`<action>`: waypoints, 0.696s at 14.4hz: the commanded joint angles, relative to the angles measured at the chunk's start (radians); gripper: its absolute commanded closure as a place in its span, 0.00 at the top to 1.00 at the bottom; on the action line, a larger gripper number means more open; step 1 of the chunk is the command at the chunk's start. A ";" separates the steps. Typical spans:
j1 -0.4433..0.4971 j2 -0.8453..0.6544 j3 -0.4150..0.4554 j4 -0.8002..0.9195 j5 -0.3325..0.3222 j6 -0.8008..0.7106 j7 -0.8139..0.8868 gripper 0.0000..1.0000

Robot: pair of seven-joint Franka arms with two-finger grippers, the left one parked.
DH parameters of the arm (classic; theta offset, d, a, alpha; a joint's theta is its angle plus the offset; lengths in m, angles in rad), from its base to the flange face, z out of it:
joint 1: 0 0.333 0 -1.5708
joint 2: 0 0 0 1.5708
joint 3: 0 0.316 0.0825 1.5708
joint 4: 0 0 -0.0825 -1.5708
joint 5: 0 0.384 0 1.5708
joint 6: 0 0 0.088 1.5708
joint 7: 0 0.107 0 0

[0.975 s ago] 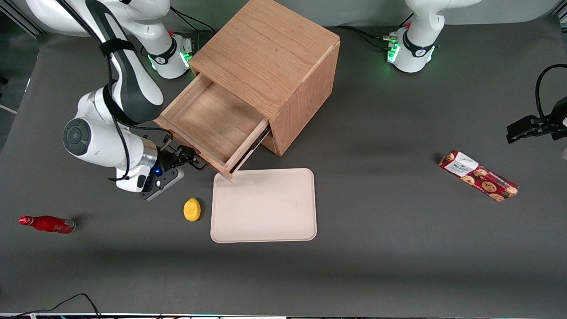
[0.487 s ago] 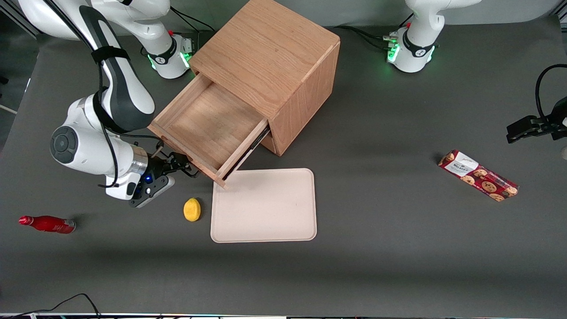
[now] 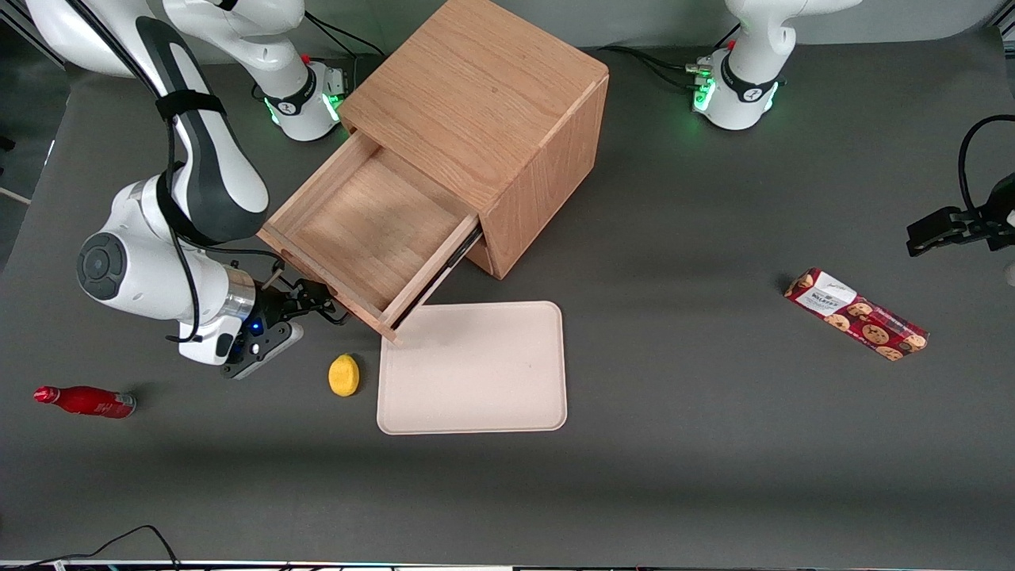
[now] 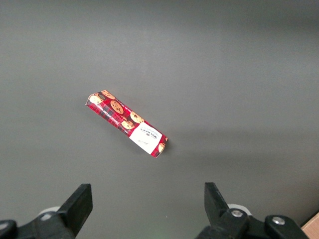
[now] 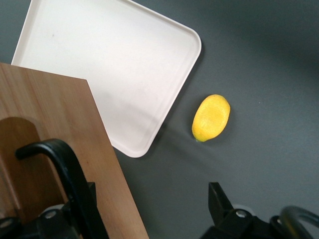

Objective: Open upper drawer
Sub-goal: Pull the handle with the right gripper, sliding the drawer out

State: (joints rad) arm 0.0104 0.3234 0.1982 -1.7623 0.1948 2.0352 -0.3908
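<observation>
The light-brown cabinet (image 3: 476, 87) stands at the back of the table. Its upper drawer (image 3: 365, 230) is pulled far out, showing an empty wooden tray. My right gripper (image 3: 321, 300) is at the drawer's front panel, at handle height. In the right wrist view the fingers (image 5: 217, 196) stand wide apart, with the drawer front (image 5: 60, 109) and its black wire handle (image 5: 60, 154) between them. One finger sits against the handle, and the gripper (image 5: 152, 196) is open. The lower drawer is hidden under the upper one.
A cream tray (image 3: 473, 369) lies just in front of the drawer's corner, also in the right wrist view (image 5: 109, 64). A yellow lemon (image 3: 343, 374) lies beside it. A red bottle (image 3: 83, 400) lies toward the working arm's end, a cookie box (image 3: 856, 314) toward the parked arm's.
The gripper has moved away from the cabinet and the upper drawer has slid further out with it. Nothing else has moved.
</observation>
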 commanded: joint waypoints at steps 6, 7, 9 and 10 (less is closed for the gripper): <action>0.008 -0.004 -0.019 0.064 0.012 -0.039 -0.010 1.00; 0.008 -0.006 -0.019 0.064 0.012 -0.039 -0.010 1.00; 0.008 -0.007 -0.019 0.064 0.011 -0.039 -0.008 1.00; 0.006 -0.009 -0.019 0.064 0.000 -0.041 -0.007 1.00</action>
State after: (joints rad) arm 0.0108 0.3279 0.1908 -1.7514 0.1946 2.0318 -0.3926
